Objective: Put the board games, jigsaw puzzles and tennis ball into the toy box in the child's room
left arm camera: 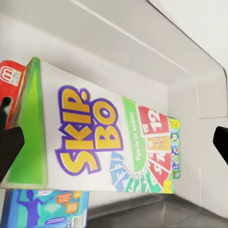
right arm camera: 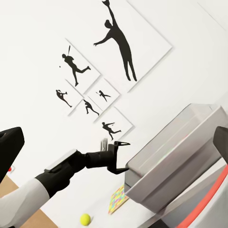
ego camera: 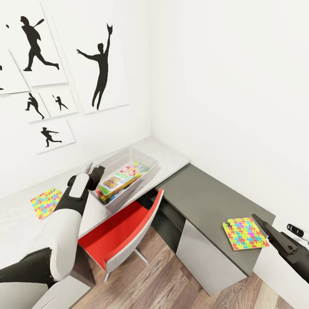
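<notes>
The toy box point(ego camera: 146, 159) stands on the table point(ego camera: 174, 158) near the corner. Inside it the Skip-Bo board game point(left arm camera: 95, 137) leans at a tilt above a smaller blue board game point(left arm camera: 45, 209). My left gripper point(ego camera: 95, 171) hovers at the box's near end, open, its fingers point(left arm camera: 9, 149) wide on either side of the Skip-Bo box. One jigsaw puzzle point(ego camera: 45, 202) lies on the pale top beside my left arm. Another jigsaw puzzle point(ego camera: 245, 232) lies on the dark desk part, just in front of my open right gripper point(ego camera: 261, 222). The tennis ball point(right arm camera: 85, 219) rests on the table near the first puzzle point(right arm camera: 118, 199).
A red chair point(ego camera: 124, 231) with a white shell is pushed in under the desk below the toy box. A plain pale panel and open dark shelves are under the desk's right part. Silhouette posters point(ego camera: 101, 64) hang on the wall behind. Wooden floor point(ego camera: 171, 287) lies below.
</notes>
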Controlling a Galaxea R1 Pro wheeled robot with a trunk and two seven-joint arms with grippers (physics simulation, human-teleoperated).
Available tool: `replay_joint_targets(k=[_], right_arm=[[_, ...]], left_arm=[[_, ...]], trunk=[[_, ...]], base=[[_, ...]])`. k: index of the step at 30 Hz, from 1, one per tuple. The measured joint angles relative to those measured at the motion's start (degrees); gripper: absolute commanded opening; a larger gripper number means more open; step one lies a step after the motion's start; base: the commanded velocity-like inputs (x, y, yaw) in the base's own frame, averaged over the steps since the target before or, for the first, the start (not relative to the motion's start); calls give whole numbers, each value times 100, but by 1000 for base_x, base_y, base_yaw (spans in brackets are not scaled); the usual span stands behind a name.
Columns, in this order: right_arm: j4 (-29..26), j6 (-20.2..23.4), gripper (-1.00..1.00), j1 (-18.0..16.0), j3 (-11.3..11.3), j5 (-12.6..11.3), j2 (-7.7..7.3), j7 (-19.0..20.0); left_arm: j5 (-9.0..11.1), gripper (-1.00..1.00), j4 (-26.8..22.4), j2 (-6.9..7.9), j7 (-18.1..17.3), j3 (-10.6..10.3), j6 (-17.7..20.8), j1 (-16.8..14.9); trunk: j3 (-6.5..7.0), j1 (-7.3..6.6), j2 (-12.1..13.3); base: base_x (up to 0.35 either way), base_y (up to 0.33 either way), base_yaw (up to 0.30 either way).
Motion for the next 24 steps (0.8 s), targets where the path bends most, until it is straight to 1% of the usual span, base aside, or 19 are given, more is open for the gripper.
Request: replay_joint_targets(k=[5, 9, 11, 13, 14, 15, 16, 17, 18, 19, 20, 21, 22, 23, 24], right_arm=[[0, 0, 100, 0, 0, 2, 0, 0], [4, 1, 100, 0, 0, 2, -3, 1], [6, 1, 100, 0, 0, 2, -4, 2], [8, 0, 100, 0, 0, 2, -2, 6], [9, 0, 100, 0, 0, 1, -1, 7], [9, 0, 100, 0, 0, 2, -1, 8], [7, 0, 100, 0, 0, 2, -1, 9], [8, 0, 100, 0, 0, 0, -1, 9], [6, 0, 100, 0, 0, -2, 0, 9], [7, 0, 100, 0, 0, -4, 0, 9], [5, 0, 100, 0, 0, -5, 0, 9], [5, 0, 100, 0, 0, -6, 0, 9], [4, 0, 100, 0, 0, -6, 0, 11], [3, 0, 100, 0, 0, -7, 0, 13], [2, 0, 100, 0, 0, -7, 0, 14]], left_arm=[[0, 100, 7, -3, 0, -25, 29, -3], [-7, 100, 4, 32, 4, -70, 73, -2], [-11, 100, -17, 120, -8, -77, 153, -1], [2, 100, -81, 283, -30, -62, 353, -2], [17, 100, -171, 390, -40, -54, 533, -1], [26, 100, -408, 558, -53, -31, 892, 1], [45, 100, -649, 672, -67, -12, 1189, 7], [57, 100, -797, 728, -81, -1, 1360, 10], [81, 100, -1104, 822, -124, 29, 1724, 16], [101, 100, -1279, 870, -151, 52, 1931, 21], [144, 100, -1593, 957, -205, 127, 2350, 32], [213, 100, -1898, 1046, -259, 255, 2808, 45], [261, 100, -2048, 1095, -283, 347, 3058, 53], [372, 100, -2295, 1185, -318, 565, 3458, 65], [484, 100, -2432, 1249, -332, 719, 3609, 83]], trunk=[[0, 0, 0], [0, 0, 0], [0, 0, 0], [0, 0, 0], [0, 0, -1], [1, 0, -1], [0, 0, -1], [0, 0, -1], [1, 0, -1], [0, -1, -1], [1, 0, -1], [0, -1, -2], [0, 0, -1], [0, -1, -1], [0, -1, -1]], base=[[0, 0, 0], [0, 0, 0], [0, 0, 0], [0, 0, 0], [0, 0, 0], [0, 0, 0], [0, 0, 0], [0, 0, 0], [0, 0, 0], [0, 0, 0], [0, 0, 0], [0, 0, 0], [0, 0, 0], [0, 0, 0], [0, 0, 0]])
